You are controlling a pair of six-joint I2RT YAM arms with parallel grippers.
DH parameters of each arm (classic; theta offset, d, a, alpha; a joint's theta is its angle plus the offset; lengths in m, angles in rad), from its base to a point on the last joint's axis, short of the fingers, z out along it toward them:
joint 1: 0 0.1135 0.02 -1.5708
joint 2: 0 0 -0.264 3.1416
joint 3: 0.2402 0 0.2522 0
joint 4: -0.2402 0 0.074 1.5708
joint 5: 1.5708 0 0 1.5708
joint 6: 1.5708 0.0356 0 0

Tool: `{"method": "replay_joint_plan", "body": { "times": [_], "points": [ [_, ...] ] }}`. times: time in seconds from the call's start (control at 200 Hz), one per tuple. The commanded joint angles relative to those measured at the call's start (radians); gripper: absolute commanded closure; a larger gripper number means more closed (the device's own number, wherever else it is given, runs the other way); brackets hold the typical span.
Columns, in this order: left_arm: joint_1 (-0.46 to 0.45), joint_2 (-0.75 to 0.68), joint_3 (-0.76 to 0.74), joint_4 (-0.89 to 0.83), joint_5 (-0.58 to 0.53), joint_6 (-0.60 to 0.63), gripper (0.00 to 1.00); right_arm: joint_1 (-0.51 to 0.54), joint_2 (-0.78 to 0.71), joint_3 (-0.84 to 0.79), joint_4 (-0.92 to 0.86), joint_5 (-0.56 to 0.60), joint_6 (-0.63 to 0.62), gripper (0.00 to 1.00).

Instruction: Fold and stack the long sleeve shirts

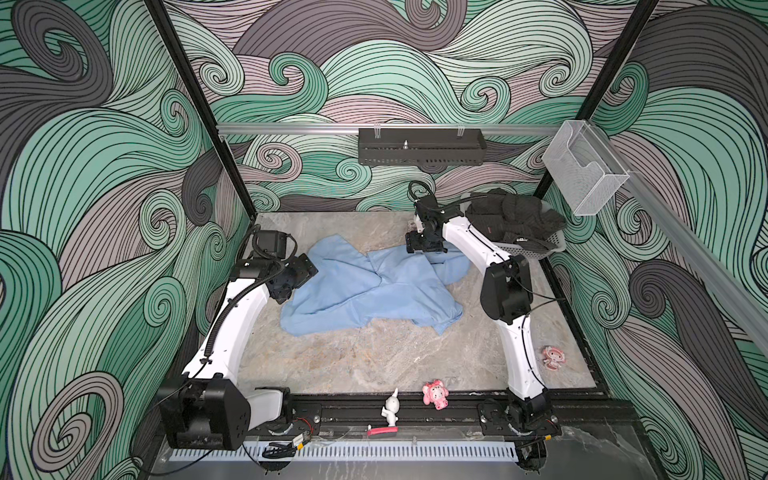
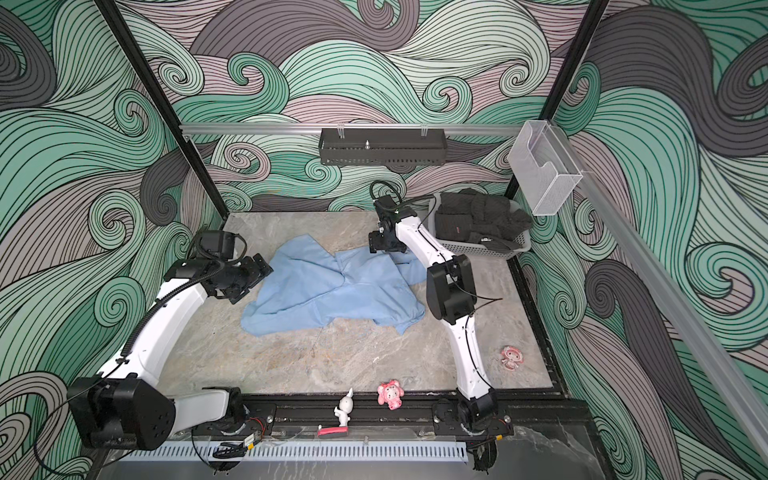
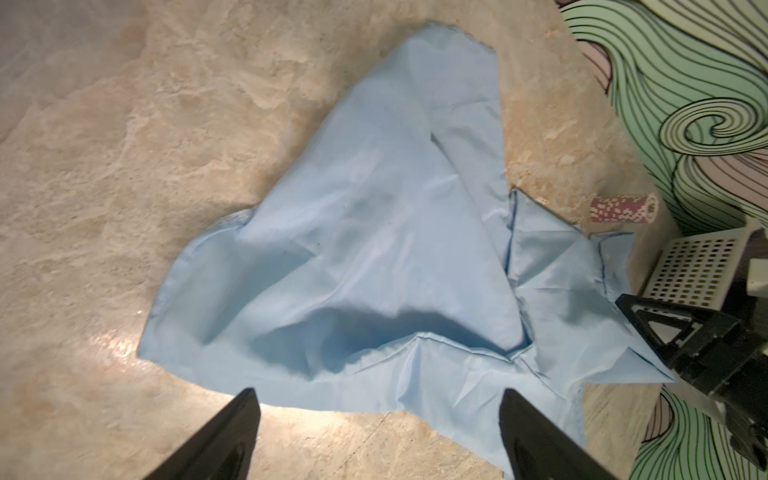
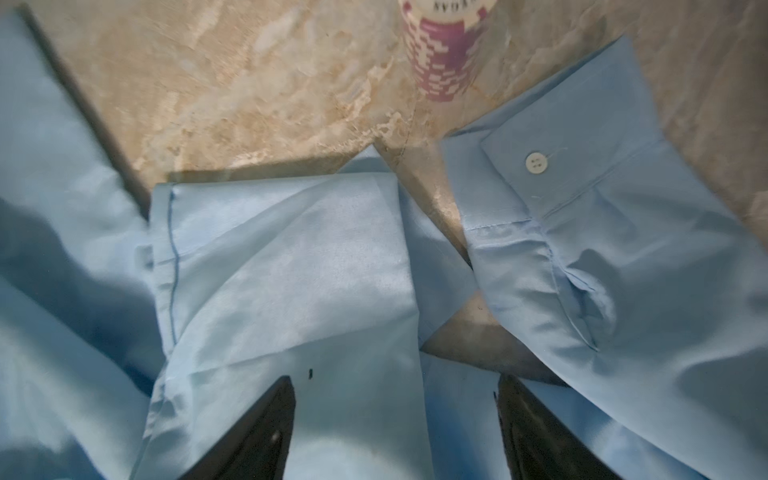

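one crumpled light-blue shirt [image 1: 370, 286]

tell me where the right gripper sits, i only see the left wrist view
Observer: The right gripper stands open over the far edge of the light-blue shirt.
Operator: any cuff near it
Observer: Yes, a cuff with a pale button lies on the table just ahead of the gripper.
Operator: what's in the basket
Observer: Dark clothes are heaped in the basket.
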State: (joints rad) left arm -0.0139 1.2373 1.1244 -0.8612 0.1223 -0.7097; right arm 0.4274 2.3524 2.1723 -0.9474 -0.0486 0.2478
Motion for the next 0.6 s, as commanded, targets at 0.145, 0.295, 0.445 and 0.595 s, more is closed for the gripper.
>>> {"method": "replay_joint_plan", "body": {
  "times": [0.145, 0.295, 0.445, 0.595],
  "points": [
    [0.025, -0.060, -0.004, -0.116, 0.023, 0.035, 0.09, 0.004, -0.018, 0.077, -0.141, -0.145, 0.033, 0.80],
    [0.031, -0.091, -0.035, -0.126, 0.038, 0.034, 0.09, 0.005, -0.106, 0.118, -0.140, -0.117, 0.021, 1.00],
    [0.034, -0.101, -0.092, -0.116, 0.069, 0.015, 0.09, 0.005, -0.254, 0.125, -0.141, -0.080, -0.021, 1.00],
    [0.035, -0.074, -0.173, -0.095, 0.138, -0.037, 0.07, 0.012, -0.438, 0.011, -0.135, -0.071, -0.074, 0.99]
  ]
}}
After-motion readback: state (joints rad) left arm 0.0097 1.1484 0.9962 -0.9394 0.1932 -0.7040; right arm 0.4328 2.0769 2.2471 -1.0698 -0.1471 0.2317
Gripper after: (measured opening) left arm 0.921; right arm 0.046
